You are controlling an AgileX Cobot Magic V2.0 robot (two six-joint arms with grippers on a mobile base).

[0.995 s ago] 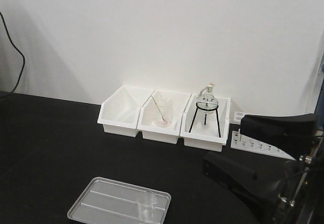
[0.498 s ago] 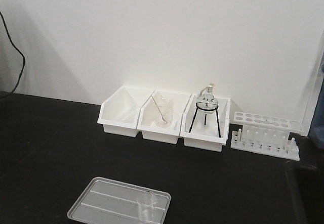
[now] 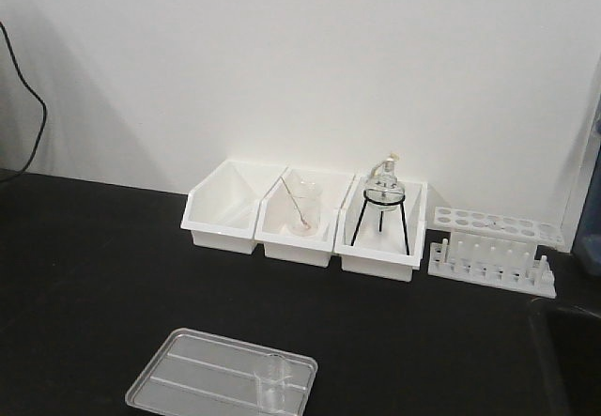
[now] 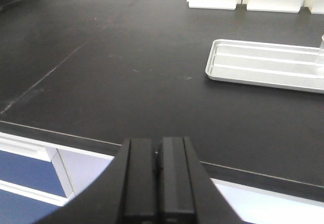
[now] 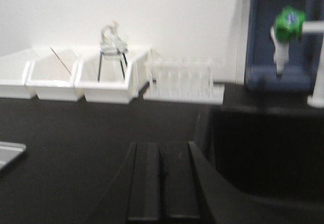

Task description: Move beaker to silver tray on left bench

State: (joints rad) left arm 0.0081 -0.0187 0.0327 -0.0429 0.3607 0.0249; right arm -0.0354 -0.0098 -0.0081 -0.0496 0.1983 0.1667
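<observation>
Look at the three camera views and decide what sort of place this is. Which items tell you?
Most likely a chemistry lab: a test tube rack, a flask on a black tripod stand in a white bin, and a clear beaker on a silver tray, all on a black bench.

Beaker [image 3: 272,382] stands upright inside the silver tray [image 3: 202,377], at its right end, on the black bench [image 3: 94,266]. Three white bins [image 3: 302,219] and a test-tube rack [image 3: 490,252] line the wall.
</observation>
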